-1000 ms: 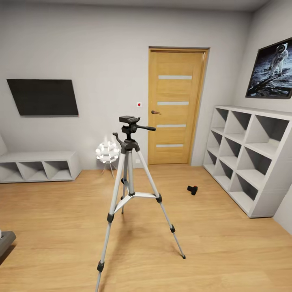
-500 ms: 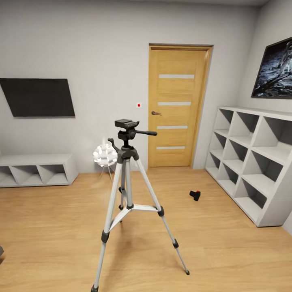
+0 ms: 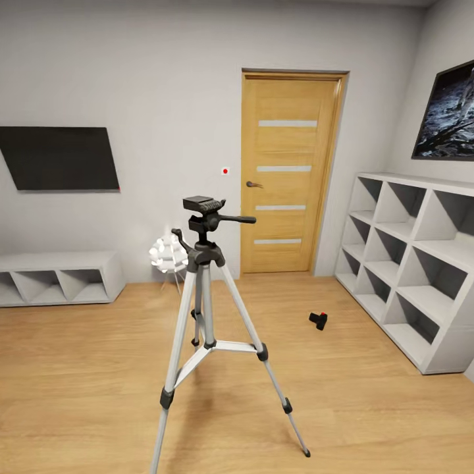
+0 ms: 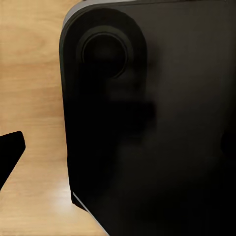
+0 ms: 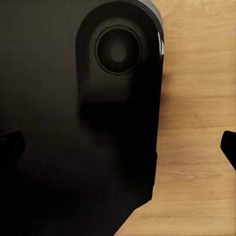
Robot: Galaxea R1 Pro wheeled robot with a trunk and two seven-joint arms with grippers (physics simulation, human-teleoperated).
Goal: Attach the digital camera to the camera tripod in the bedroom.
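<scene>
In the head view the camera tripod point(image 3: 205, 289) stands on the light wood floor in the middle of the bedroom. Its silver legs are spread, and its dark head plate point(image 3: 202, 204) is bare with the pan handle pointing right. The digital camera point(image 3: 318, 320), small and black with a red spot, lies on the floor to the right of the tripod and beyond it, near the cube shelves. In the left wrist view my left gripper point(image 4: 118, 147) is open over a dark part of the robot's body and the floor. My right gripper point(image 5: 118, 145) is likewise open and holds nothing.
A wooden door point(image 3: 288, 174) is shut in the far wall. White cube shelves point(image 3: 415, 276) line the right wall under a poster point(image 3: 451, 115). A low white shelf point(image 3: 59, 276) sits under the black TV point(image 3: 59, 158) at left. A round white lamp point(image 3: 168, 255) stands behind the tripod.
The whole view has shifted: the tripod and camera sit lower and slightly larger, so the robot's camera has moved. The tripod and the digital camera have stayed in place.
</scene>
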